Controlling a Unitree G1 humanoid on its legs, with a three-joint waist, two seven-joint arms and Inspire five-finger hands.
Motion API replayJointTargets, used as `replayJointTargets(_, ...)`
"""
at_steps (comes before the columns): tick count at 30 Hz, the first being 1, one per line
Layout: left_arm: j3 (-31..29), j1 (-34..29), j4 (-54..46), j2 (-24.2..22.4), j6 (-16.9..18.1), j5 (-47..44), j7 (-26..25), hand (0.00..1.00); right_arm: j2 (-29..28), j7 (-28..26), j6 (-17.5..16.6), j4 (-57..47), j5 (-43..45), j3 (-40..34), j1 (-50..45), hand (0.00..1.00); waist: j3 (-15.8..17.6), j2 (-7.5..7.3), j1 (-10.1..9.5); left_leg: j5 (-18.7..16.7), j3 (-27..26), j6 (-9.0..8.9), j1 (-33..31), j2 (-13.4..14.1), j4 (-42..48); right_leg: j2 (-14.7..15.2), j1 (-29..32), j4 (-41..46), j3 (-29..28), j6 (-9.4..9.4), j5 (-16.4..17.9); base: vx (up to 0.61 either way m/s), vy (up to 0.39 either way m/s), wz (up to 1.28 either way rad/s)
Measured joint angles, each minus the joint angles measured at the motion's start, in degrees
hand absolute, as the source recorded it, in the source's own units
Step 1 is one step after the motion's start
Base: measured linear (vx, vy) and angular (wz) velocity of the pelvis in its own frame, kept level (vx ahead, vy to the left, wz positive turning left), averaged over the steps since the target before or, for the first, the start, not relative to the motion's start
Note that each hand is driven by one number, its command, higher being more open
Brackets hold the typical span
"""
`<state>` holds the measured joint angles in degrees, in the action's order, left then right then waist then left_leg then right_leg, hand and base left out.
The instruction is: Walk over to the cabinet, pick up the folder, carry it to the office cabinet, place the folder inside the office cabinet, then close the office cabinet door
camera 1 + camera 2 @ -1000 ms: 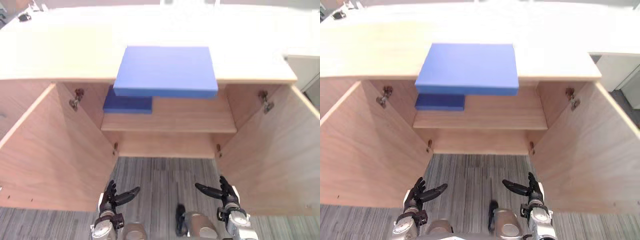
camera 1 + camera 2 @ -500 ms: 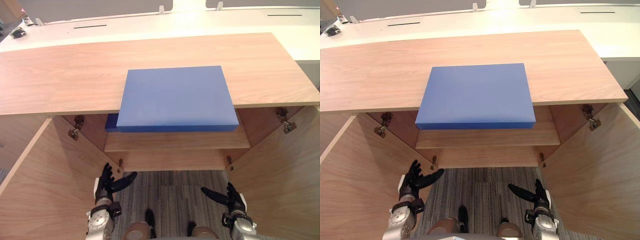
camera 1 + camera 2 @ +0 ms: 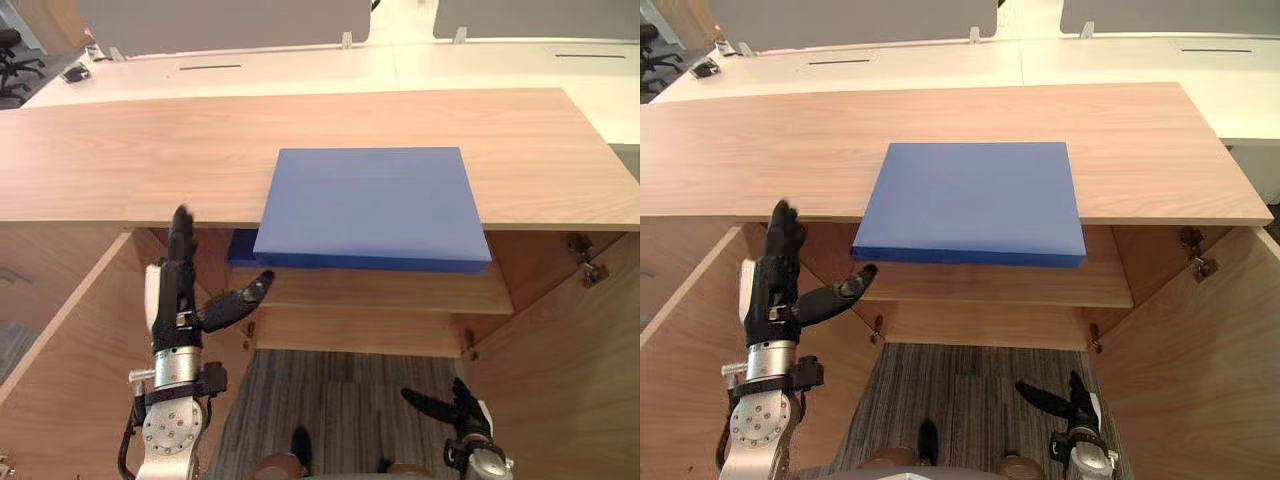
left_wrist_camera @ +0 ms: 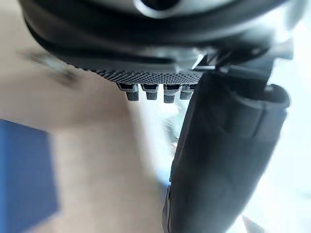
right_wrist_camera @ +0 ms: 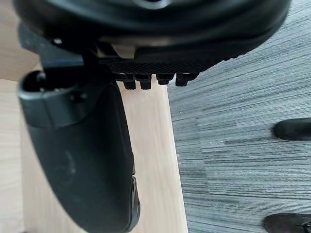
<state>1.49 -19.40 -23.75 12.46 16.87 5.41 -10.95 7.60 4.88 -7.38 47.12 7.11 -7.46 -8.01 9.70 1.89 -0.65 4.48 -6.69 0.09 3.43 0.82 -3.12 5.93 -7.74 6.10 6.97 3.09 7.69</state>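
No readable text, label, number or sign on the blue folder (image 3: 372, 205), the wooden cabinet (image 3: 120, 150) or elsewhere

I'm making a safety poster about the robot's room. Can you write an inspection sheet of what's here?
Surface: wooden cabinet top, carrying the folder.
Job's things: blue folder lies flat on the top, its front edge overhanging; both cabinet doors stand open.
Clutter: another blue item on the shelf inside, mostly hidden under the top.
Hands: left hand held up before the open cabinet, open, touching nothing; right hand low over the carpet, open.
Cables: a black one looping along the left arm.
Surroundings: grey carpet, white desks behind.
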Motion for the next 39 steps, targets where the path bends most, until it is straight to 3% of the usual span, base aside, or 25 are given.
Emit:
replayJointTargets(4,3.4,2.2,-1.2,5.9,1.2,6.7,0.4,1.0,1.1,-0.2,0.0,0.7,-0.3,1.8,-0.6,1.0,-1.5,0.37,0.32,0.3,-0.2,-0.17,1.6,0.0,-0.7,-0.3,-1.2,0.0,-0.3,-0.01,0.0,-0.05,-0.016,-0.03)
replayJointTargets(11,7.3,7.1,-1.0,14.0,1.1,26.9,-0.3,1.0,2.1,-0.8,-0.2,0.8,-0.7,3.5,-0.9,1.0,-2.2,0.51,1.42,1.1,-1.1,-0.55,2.6,1.2,-2.2,-1.0,-0.8,0.0,-1.4,-0.19,0.0,-0.06,-0.022,-0.07)
replayJointTargets(15,9.2,10.7,1.5,14.7,0.8,35.1,-2.1,1.0,2.1,-0.9,-0.5,0.8,-0.7,3.6,-1.5,1.0,-2.7,0.44,1.77,1.1,-2.2,-0.64,2.5,1.3,-2.1,-1.4,-0.1,0.0,-2.6,-0.43,-0.3,0.01,-0.01,-0.17)
replayJointTargets(21,9.3,14.8,8.5,14.6,-3.2,42.7,-4.3,1.0,2.1,-1.3,-0.7,0.6,-0.4,4.5,-1.6,1.0,-2.9,0.28,3.05,0.9,-3.6,-0.83,2.3,1.9,-2.0,-2.0,0.8,-0.1,-3.8,-0.74,-0.7,0.03,-0.018,-0.12)
replayJointTargets(22,9.3,15.0,9.2,14.6,-3.9,43.6,-4.3,0.0,2.1,-1.3,-0.7,0.6,-0.3,4.5,-1.6,1.0,-2.9,0.28,3.13,0.9,-3.6,-0.84,2.3,1.9,-2.0,-2.0,0.8,-0.1,-3.9,-0.75,-0.7,0.0,0.0,0.0)
replayJointTargets(29,7.4,17.0,12.2,11.2,-7.4,46.4,-6.6,0.0,1.8,-2.0,-0.7,0.5,0.6,4.5,-1.5,1.0,-3.1,0.11,3.05,0.9,-4.2,-0.9,2.3,2.1,-2.3,-2.2,0.9,-1.2,-4.6,-0.71,-1.3,-0.01,-0.004,-0.04)
replayJointTargets(35,5.4,17.8,8.2,8.7,-6.5,43.4,-7.5,0.0,1.1,-2.3,-0.7,0.4,0.6,4.5,-1.7,1.0,-3.4,-0.35,3.06,0.6,-5.6,-1.19,2.3,2.2,-2.2,-2.4,1.0,-2.6,-6.1,-0.53,-2.3,0.01,0.002,-0.13)
replayJointTargets(39,7.8,16.7,5.0,8.1,-4.9,40.3,-5.1,0.0,0.9,-2.1,-0.7,-2.1,0.7,4.4,-1.7,1.0,-3.6,-0.48,3.12,0.6,-6.6,-1.21,1.9,2.3,-2.2,-2.3,1.4,-3.2,-7.0,-0.39,-3.1,0.02,0.006,-0.12)
